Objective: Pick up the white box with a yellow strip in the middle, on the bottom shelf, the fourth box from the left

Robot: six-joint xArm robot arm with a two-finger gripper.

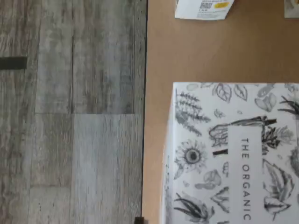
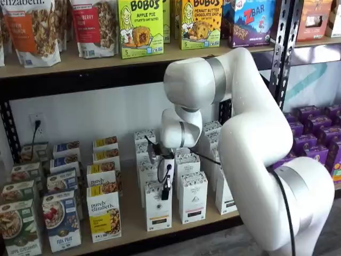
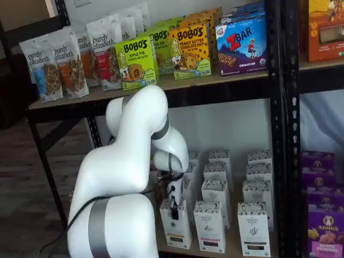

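The white box (image 2: 158, 209) with the thin yellow strip stands in the front row of the bottom shelf (image 2: 130, 228); it also shows in a shelf view (image 3: 176, 228). My gripper (image 2: 165, 192) hangs right over its folded top, with black fingers and a cable showing in both shelf views (image 3: 173, 208). The fingers are side-on, so no gap can be judged. In the wrist view a white carton top (image 1: 233, 154) with black plant drawings and "THE ORGANIC" sits near the tan deck's (image 1: 210, 51) front edge.
Like white cartons with a black strip (image 2: 193, 198) stand close beside and behind it. A "purely elizabeth" box (image 2: 104, 216) stands on its other side. Purple boxes (image 3: 322, 226) lie past a black upright (image 2: 282, 53). My white arm (image 2: 250, 138) hides part of the shelf. Grey plank floor (image 1: 70, 116) lies beyond the rail.
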